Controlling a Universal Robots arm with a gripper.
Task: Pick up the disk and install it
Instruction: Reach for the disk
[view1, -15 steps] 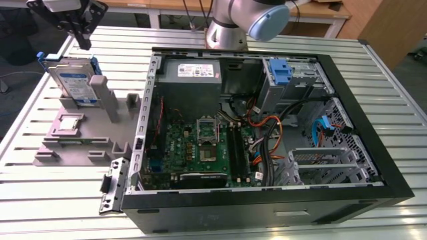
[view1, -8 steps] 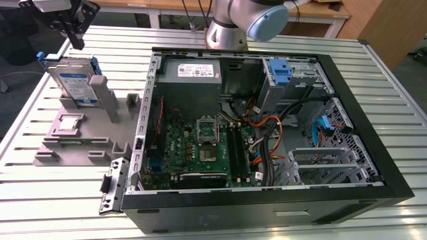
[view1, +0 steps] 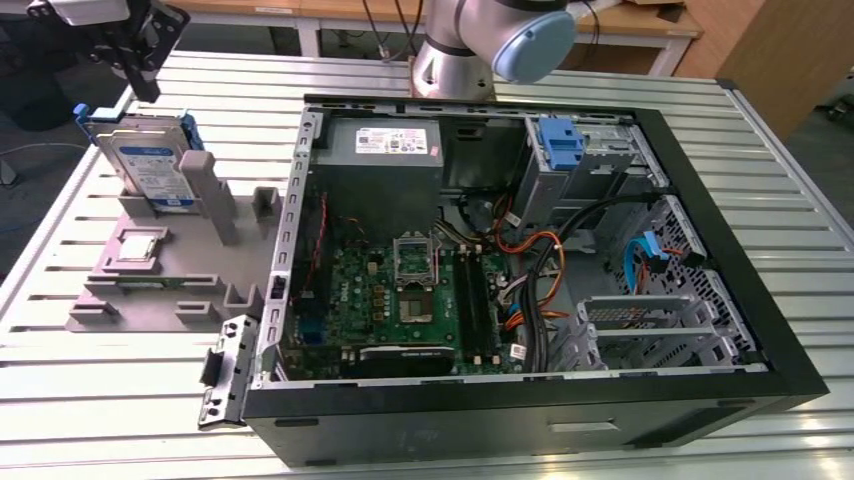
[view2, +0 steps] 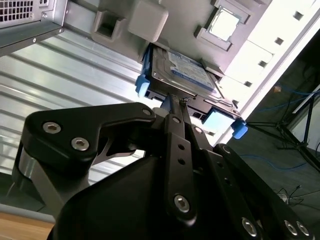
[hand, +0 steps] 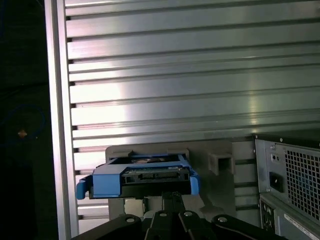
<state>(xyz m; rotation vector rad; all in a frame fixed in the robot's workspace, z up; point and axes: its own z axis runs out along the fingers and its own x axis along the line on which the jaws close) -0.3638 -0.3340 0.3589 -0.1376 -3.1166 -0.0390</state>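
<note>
My gripper (view2: 176, 100) has its two black fingers pressed together, pinching nothing. Their tips sit just over the upper edge of the disk (view2: 185, 70), apart from it. In the first wrist view the closed tips (hand: 172, 196) line up with the right part of the disk (hand: 145, 177), whose blue bracket and connector edge face the camera. In the exterior view the gripper (view1: 147, 92) hangs over the far corner of the table at that view's left. The disk (view1: 144, 165) stands on edge directly beneath it, with its labelled face showing.

The disk is slotted upright in a grey holder (view1: 174, 290). On the flat part of that holder, nearer the camera, a small square processor chip (view1: 139, 248) lies in its own recess.

The holder rests on a ribbed aluminium table (view1: 107, 400). Past the table edge, the second wrist view shows a dark floor (view2: 300, 165) with thin blue cables.

To the exterior view's right of the holder, an open computer case (view1: 534, 400) lies on its side. It holds a green motherboard (view1: 400, 300), a grey box with a white sticker (view1: 394, 150), orange cables (view1: 534, 260) and a blue-clipped metal bay (view1: 561, 145). The arm's base (view1: 461, 50) stands behind the case.
</note>
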